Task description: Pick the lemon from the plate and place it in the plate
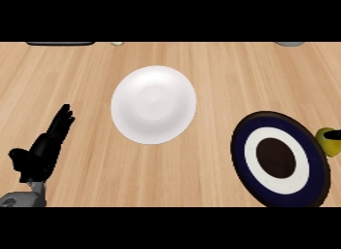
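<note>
A small yellow lemon [331, 146] sits at the right edge, just beside the dark blue, white-ringed round plate [246, 127]; a plain white round plate [153, 104] lies centre.

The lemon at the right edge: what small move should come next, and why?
Probably carry the lemon left toward the white plate. The right hand shows only as dark fingers over the lemon, already beside the dark blue plate rather than on it, while the white plate holds nothing. The left hand rests open at lower left.
</note>
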`<state>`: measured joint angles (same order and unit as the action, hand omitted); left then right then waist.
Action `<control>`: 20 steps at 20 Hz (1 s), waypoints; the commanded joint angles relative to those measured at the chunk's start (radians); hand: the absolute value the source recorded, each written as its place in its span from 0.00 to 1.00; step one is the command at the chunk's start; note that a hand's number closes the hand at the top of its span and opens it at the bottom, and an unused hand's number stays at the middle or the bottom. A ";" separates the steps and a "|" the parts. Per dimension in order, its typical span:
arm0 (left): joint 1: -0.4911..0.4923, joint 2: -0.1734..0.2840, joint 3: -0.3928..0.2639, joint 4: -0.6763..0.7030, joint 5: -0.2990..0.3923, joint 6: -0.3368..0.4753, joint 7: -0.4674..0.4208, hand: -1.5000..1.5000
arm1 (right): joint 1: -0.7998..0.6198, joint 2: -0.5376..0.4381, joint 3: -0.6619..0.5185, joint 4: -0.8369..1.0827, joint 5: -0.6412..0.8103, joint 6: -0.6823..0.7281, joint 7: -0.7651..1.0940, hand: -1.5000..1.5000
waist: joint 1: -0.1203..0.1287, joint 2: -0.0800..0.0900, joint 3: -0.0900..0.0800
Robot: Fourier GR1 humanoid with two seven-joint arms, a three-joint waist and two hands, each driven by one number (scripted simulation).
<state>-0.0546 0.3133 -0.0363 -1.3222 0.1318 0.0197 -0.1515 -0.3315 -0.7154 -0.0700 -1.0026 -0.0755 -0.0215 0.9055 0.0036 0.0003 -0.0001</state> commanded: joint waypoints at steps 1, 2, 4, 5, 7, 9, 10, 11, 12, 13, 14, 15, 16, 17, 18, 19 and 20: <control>0.011 0.006 0.011 -0.083 -0.013 0.000 0.072 0.50 | 0.030 0.038 -0.002 0.014 0.024 0.037 -0.006 0.00 | 0.000 -0.001 0.000; 0.047 -0.013 0.013 -0.032 -0.017 -0.027 -0.008 0.50 | -0.044 0.029 -0.025 0.096 0.025 0.074 -0.008 0.00 | 0.004 0.000 0.000; -0.011 -0.046 0.012 -0.026 -0.054 0.027 0.040 0.50 | -0.003 0.043 -0.036 0.044 0.024 0.087 -0.006 0.00 | -0.002 0.000 0.000; -0.027 -0.051 0.015 0.003 -0.039 -0.002 0.019 0.50 | -0.070 0.069 -0.027 0.172 0.061 0.076 -0.064 0.00 | 0.003 0.002 0.000; -0.010 -0.008 0.058 0.001 -0.024 -0.057 0.018 0.50 | -0.075 0.062 -0.050 0.211 0.081 0.094 -0.104 0.00 | 0.003 0.001 0.000; -0.088 -0.033 0.066 0.076 -0.044 -0.037 0.016 0.50 | -0.068 0.062 -0.062 0.245 0.097 0.093 -0.130 0.00 | -0.001 0.002 0.000; 0.014 -0.020 0.066 -0.031 -0.029 -0.068 0.035 0.50 | -0.051 0.078 -0.060 0.209 0.110 0.083 -0.107 0.00 | 0.001 0.000 0.000; -0.037 -0.054 0.036 0.024 -0.065 -0.029 0.027 0.50 | -0.067 0.134 -0.018 0.224 0.139 0.039 -0.110 0.00 | 0.001 0.001 0.000; -0.030 -0.018 0.064 0.042 -0.043 -0.077 -0.011 0.50 | -0.135 0.098 -0.028 0.364 0.160 0.084 -0.167 0.00 | 0.009 0.004 0.001; -0.037 -0.046 0.053 0.013 -0.054 -0.050 0.031 0.50 | -0.081 0.106 -0.035 0.332 0.156 0.088 -0.169 0.00 | 0.003 0.001 0.001; 0.056 -0.075 0.032 -0.075 -0.073 -0.019 0.013 0.50 | -0.096 0.082 -0.056 0.343 0.155 0.097 -0.162 0.00 | 0.005 0.000 0.001; -0.039 -0.045 0.058 0.060 -0.063 -0.074 -0.019 0.50 | -0.125 0.140 -0.037 0.403 0.184 0.044 -0.184 0.00 | 0.005 0.003 0.001; -0.047 -0.074 0.053 0.011 -0.078 -0.025 0.059 0.50 | -0.137 0.102 -0.060 0.410 0.182 0.080 -0.172 0.00 | 0.003 0.001 0.001; -0.015 -0.042 0.066 -0.058 -0.067 -0.042 0.051 0.50 | -0.145 0.141 -0.045 0.453 0.195 0.061 -0.203 0.00 | 0.008 0.002 0.001; -0.043 -0.053 0.088 0.097 -0.082 -0.062 -0.059 0.50 | -0.150 0.157 -0.041 0.355 0.194 0.034 -0.116 0.00 | 0.000 0.001 0.000; 0.007 -0.062 0.070 0.020 -0.082 -0.075 -0.023 0.50 | -0.151 0.118 -0.063 0.419 0.198 0.093 -0.167 0.00 | 0.003 0.001 0.000; 0.025 -0.069 0.061 -0.039 -0.090 -0.056 0.010 0.50 | -0.192 0.118 -0.083 0.461 0.189 0.098 -0.198 0.00 | 0.006 0.001 0.001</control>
<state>-0.0632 0.2575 0.0256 -1.3172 0.0587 -0.0334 -0.1480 -0.4717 -0.5967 -0.1252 -0.6146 0.1014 0.0540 0.7421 0.0077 0.0017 0.0006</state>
